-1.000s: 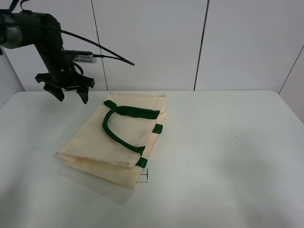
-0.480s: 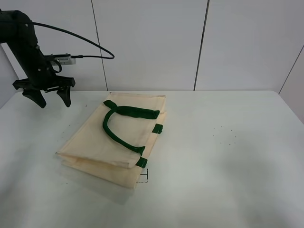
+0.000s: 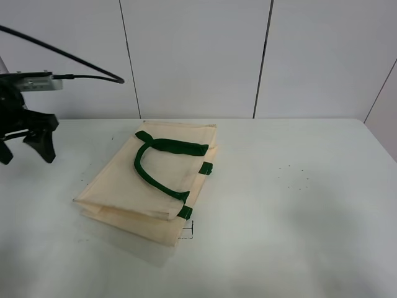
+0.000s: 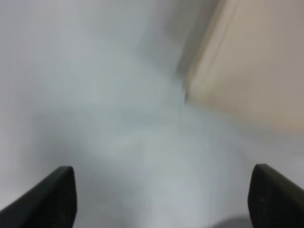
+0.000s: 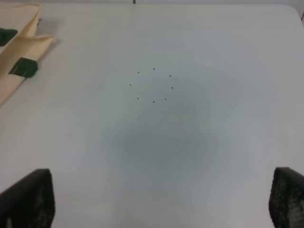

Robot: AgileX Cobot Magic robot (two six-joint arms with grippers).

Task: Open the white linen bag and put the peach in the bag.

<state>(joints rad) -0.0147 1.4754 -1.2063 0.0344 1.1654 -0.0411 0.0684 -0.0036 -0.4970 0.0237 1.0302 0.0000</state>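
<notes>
The white linen bag (image 3: pixel 155 180) lies flat and closed on the table, left of the middle, with its green handles (image 3: pixel 161 158) resting on top. My left gripper (image 3: pixel 26 154) hangs open and empty at the far left edge, well apart from the bag. The blurred left wrist view shows the gripper (image 4: pixel 164 199) with its fingers spread and a corner of the bag (image 4: pixel 251 61). My right gripper (image 5: pixel 156 199) is open and empty over bare table; an edge of the bag (image 5: pixel 19 42) and a green tab (image 5: pixel 23 67) show there. The peach is out of view.
The white table (image 3: pixel 298 211) has a ring of small dark dots (image 5: pixel 154 85) to the right of the bag. A small black mark (image 3: pixel 188 233) sits by the bag's near corner. White wall panels stand behind the table.
My left arm has swung left, from near the bag's far left corner to the table's left edge, gripper still open. The bag has not moved.
</notes>
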